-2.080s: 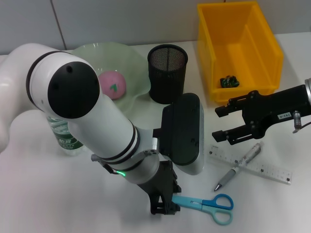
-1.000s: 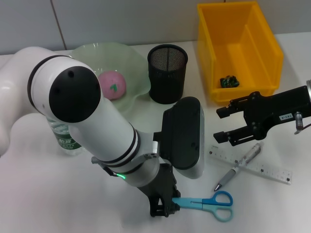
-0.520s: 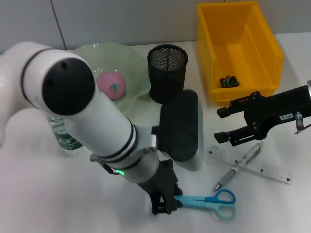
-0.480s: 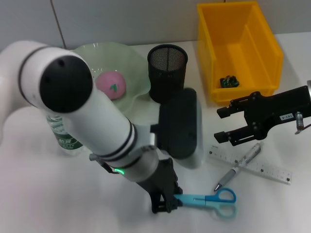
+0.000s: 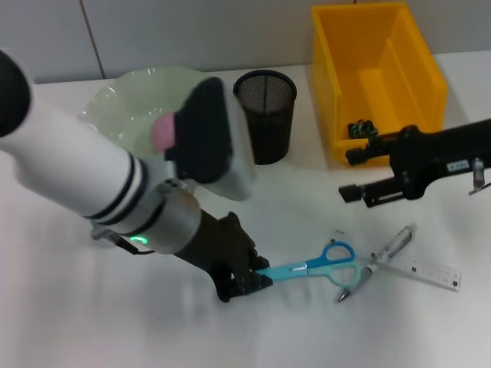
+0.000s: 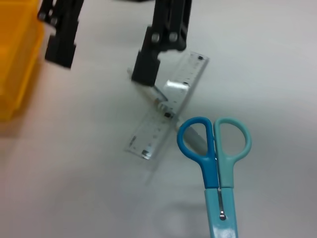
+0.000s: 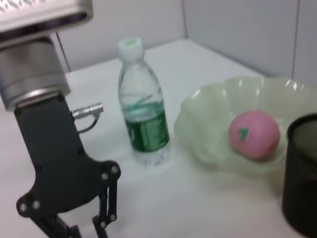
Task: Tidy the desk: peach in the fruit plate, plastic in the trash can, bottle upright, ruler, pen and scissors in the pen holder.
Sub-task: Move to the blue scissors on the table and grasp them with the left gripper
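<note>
Head view: left pincer (image 5: 247, 277) clamps the scissors' (image 5: 311, 266) blade tips, handles reaching away toward the pen (image 5: 376, 262) and ruler (image 5: 418, 267); right pincer (image 5: 355, 175) hovers beyond, jaws parted, empty.

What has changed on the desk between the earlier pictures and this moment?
The left gripper, shut on the blades of the blue and teal scissors, has swung them up toward the mesh pen holder; their handles now lie by the silver pen. The right gripper rose slightly toward the yellow bin. The clear ruler and pink peach stayed put.
</note>
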Robot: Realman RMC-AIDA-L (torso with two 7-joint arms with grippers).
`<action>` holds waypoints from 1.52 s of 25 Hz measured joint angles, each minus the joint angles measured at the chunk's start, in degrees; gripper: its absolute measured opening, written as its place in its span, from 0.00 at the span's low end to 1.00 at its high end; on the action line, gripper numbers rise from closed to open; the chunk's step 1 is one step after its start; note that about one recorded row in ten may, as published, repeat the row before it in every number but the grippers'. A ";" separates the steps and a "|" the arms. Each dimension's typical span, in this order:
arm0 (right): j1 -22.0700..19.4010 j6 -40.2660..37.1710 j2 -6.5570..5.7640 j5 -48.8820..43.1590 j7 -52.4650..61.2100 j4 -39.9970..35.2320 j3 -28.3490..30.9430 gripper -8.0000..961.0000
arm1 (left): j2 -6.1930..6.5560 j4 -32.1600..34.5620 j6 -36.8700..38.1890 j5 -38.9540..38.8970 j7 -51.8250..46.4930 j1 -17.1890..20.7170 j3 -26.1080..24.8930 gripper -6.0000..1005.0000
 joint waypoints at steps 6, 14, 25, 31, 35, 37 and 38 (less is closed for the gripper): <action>0.34 -1.92 -0.54 1.83 2.65 -1.17 1.79 0.77 | 0.06 3.03 -0.93 -0.05 0.63 4.45 -3.24 0.19; 0.82 -3.28 -0.76 3.05 14.13 -2.22 2.07 0.77 | 0.08 4.71 -0.62 -0.48 1.95 8.82 -5.76 0.19; 1.14 -5.47 -2.52 2.02 37.46 -3.10 2.03 0.77 | 0.46 6.41 -2.71 -0.14 6.04 11.39 -11.55 0.19; 0.90 -5.39 -3.44 1.50 43.11 -1.72 1.90 0.77 | 0.51 6.55 -3.17 -0.11 7.95 11.46 -14.37 0.19; 0.89 -5.26 -3.55 0.62 44.61 -0.51 1.68 0.77 | 0.51 6.44 -3.79 -0.11 8.05 10.95 -15.38 0.19; 0.77 -5.30 -3.62 0.62 44.79 0.40 1.84 0.77 | 0.51 6.50 -4.30 -0.17 8.06 10.71 -16.47 0.19; 0.68 -5.30 -3.77 0.66 44.86 0.90 2.05 0.77 | 0.51 6.50 -4.44 -0.22 8.06 10.65 -16.81 0.19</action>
